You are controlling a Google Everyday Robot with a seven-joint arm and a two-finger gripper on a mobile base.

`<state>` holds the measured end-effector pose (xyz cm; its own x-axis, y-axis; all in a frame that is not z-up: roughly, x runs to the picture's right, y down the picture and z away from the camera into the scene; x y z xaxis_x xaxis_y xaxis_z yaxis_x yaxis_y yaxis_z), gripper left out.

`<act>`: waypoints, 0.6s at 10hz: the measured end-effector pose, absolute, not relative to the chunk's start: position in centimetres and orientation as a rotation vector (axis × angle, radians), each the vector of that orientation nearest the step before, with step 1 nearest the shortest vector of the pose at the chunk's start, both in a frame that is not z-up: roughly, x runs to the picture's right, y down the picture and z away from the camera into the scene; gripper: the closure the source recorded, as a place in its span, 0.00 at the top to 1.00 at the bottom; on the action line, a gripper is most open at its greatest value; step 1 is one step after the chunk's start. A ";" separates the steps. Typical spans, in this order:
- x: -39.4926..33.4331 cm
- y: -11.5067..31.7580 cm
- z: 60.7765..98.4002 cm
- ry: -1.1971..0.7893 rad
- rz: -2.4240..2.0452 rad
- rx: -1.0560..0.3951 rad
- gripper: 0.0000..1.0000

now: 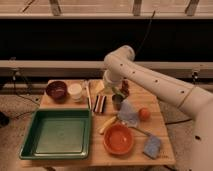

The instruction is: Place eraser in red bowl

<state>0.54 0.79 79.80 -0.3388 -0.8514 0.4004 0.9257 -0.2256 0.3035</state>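
One eraser (100, 103) lies free on the table (162, 124), near the red bowl (119, 139), with your gripper (106, 88) just behind it, probably lining up a grasp, though you cannot tell whether it is parted or closed.

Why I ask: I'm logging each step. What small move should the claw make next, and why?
Probably bring the claw down over the eraser to grasp it. The eraser lies on the table, not yet picked up, and the claw hangs just behind it near the back edge. The red bowl sits at the front with no eraser in it.
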 end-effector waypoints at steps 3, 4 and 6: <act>-3.1 1.2 82.7 -0.619 -1.861 -0.171 0.80; -3.5 1.8 84.0 -0.631 -1.870 -0.178 0.80; -4.9 3.1 86.2 -0.663 -1.889 -0.203 0.80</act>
<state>-4.88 3.08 86.16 -0.4131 -0.8010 0.4332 0.8961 -0.2727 0.3503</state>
